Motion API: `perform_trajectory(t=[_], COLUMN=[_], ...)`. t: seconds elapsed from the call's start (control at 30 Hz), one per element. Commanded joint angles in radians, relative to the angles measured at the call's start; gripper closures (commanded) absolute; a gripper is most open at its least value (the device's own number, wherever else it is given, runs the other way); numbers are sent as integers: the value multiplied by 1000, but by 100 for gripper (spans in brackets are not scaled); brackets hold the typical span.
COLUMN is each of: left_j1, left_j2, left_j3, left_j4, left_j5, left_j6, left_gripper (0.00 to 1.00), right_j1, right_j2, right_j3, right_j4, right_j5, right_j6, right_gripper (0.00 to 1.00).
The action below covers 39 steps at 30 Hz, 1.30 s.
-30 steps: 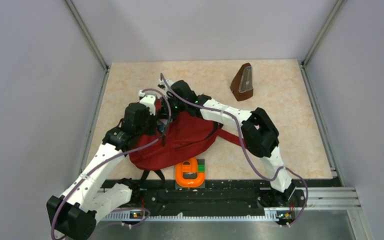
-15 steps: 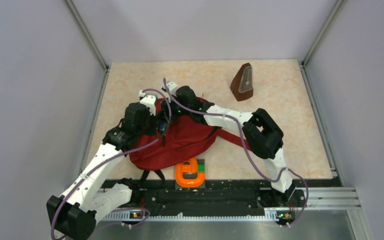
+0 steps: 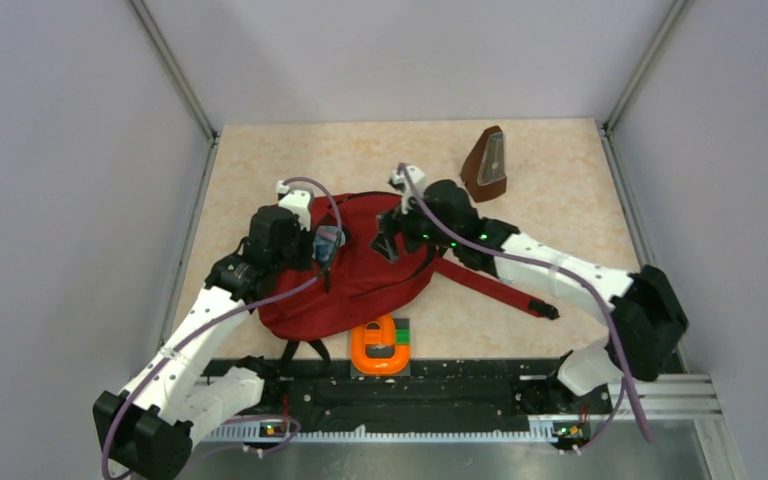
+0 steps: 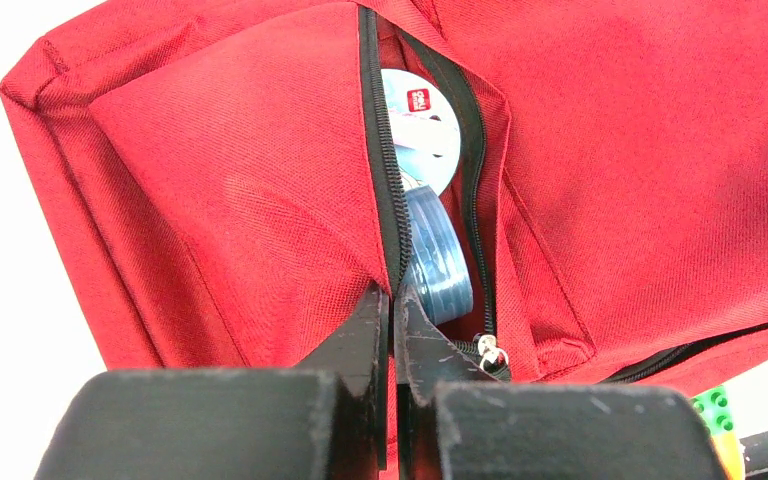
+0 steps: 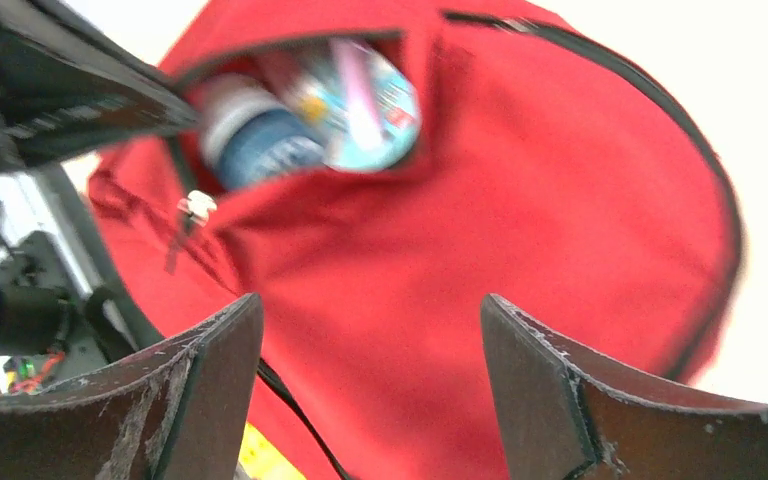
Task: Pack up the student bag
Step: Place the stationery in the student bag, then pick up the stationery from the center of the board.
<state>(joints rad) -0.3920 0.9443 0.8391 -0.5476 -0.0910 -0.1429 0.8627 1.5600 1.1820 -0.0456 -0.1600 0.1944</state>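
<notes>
1. The student bag is laid flat on the table, left of centre, near the front edge.
2. The right gripper is held over the bag, fingers wide apart, nothing between them.
3. The left gripper is clamped shut on the zipper edge of the bag's open pocket.
4. A brown wedge is stood well apart, far right.
5. An orange-and-green toy is set just beside the bag's near edge.
6. A blue roll and a white disc are seen inside the pocket.
</notes>
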Motion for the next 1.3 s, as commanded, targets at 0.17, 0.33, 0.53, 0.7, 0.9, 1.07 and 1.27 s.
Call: perform_trajectory(t=[0.17, 0.33, 0.53, 0.7, 0.9, 1.07, 1.27], left_j1=[10, 12, 12, 13, 13, 12, 13], left_j2=[-17, -18, -21, -24, -22, -35, -61], left_j3=[-5, -4, -4, -5, 0, -5, -14], left_j4=[34, 34, 32, 35, 35, 38, 46], left_j5=[-29, -26, -21, -14, -1, -11, -33], left_j6=[-6, -7, -9, -11, -14, -17, -15], left_gripper=[100, 100, 100, 100, 100, 100, 100], right_j1=[-316, -449, -484, -484, -484, -484, -484], right_j2=[-242, -231, -135, -77, -38, 16, 33], right_j3=[-251, -306, -312, -323, -330, -347, -330], right_j4=[-282, -386, -423, -411, -385, -342, -341], right_j5=[205, 236, 250, 282, 347, 353, 394], right_j6=[60, 87, 104, 98, 104, 110, 106], right_gripper=[24, 24, 24, 25, 32, 41, 69])
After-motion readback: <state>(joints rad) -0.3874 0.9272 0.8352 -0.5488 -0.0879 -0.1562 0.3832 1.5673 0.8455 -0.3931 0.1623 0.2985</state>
